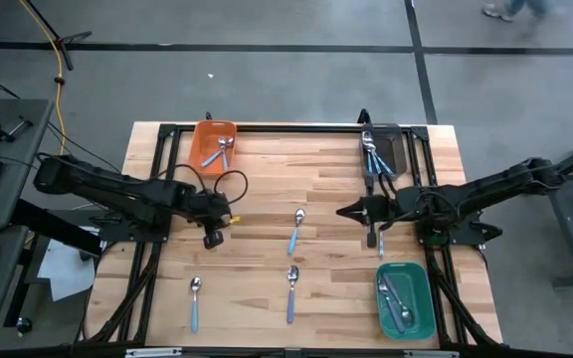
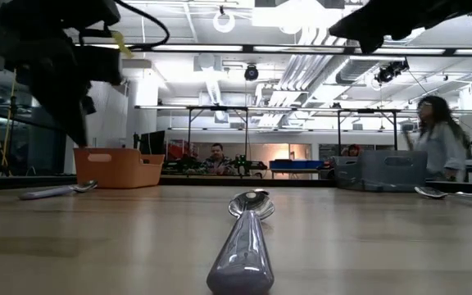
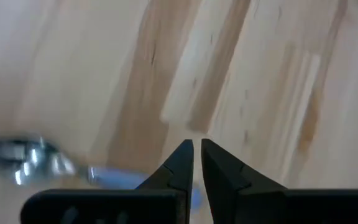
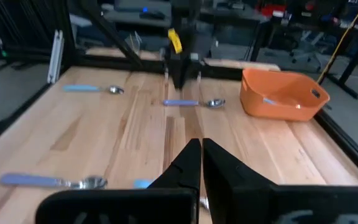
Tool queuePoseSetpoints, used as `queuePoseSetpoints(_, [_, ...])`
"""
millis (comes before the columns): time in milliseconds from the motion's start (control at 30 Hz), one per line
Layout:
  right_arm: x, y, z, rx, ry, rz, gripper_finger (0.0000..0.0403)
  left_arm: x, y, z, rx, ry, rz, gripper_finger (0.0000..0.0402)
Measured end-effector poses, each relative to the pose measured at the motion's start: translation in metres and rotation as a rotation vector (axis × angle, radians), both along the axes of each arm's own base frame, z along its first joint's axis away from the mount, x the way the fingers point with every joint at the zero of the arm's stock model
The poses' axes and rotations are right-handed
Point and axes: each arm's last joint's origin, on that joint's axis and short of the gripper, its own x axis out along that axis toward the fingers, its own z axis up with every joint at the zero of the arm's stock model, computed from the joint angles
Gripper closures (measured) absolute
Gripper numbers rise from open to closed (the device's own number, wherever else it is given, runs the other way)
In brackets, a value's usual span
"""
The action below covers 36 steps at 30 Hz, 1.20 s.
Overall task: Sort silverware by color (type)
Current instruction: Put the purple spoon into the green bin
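Left pincer [image 1: 214,237], fingertips almost shut on nothing, hovers left of the blue-handled spoon [image 1: 295,231] near the table's [image 1: 267,298] centre; its handle points toward the near edge. Right pincer [image 1: 344,212], shut, sits closer.

Five spoons [image 1: 296,231] loose between three bins [image 1: 214,145]

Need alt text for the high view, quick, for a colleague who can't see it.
Five spoons lie loose on the wooden table, below the left gripper and right gripper; orange bin, grey bin and green bin hold silverware.
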Motion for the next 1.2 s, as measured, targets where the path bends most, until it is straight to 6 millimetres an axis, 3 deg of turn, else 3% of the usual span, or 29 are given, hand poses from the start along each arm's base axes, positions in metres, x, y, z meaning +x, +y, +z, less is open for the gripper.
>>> queuePoseSetpoints(167, [-0.002, 0.0, -0.002, 0.015, 0.023, -0.004, 0.0402, -0.016, 0.001, 0.002, -0.041, 0.099, 0.088, 0.038])
queuePoseSetpoints(367, [-0.001, 0.0, -0.002, 0.046, 0.022, -0.012, 0.0402, -0.019, 0.002, 0.001, -0.028, 0.129, 0.074, 0.037])
queuePoseSetpoints(667, [-0.002, 0.0, -0.003, 0.093, 0.03, -0.024, 0.0402, -0.021, -0.003, 0.0, -0.029, 0.141, 0.074, 0.0303])
queuePoseSetpoints(967, [-0.002, 0.0, -0.004, 0.092, 0.045, -0.026, 0.0402, -0.025, -0.015, 0.0, -0.103, 0.168, 0.208, 0.0252])
queuePoseSetpoints(1200, [-0.002, 0.0, -0.005, 0.108, 0.051, -0.031, 0.0402, -0.039, -0.014, -0.028, -0.063, 0.222, 0.303, 0.0251])
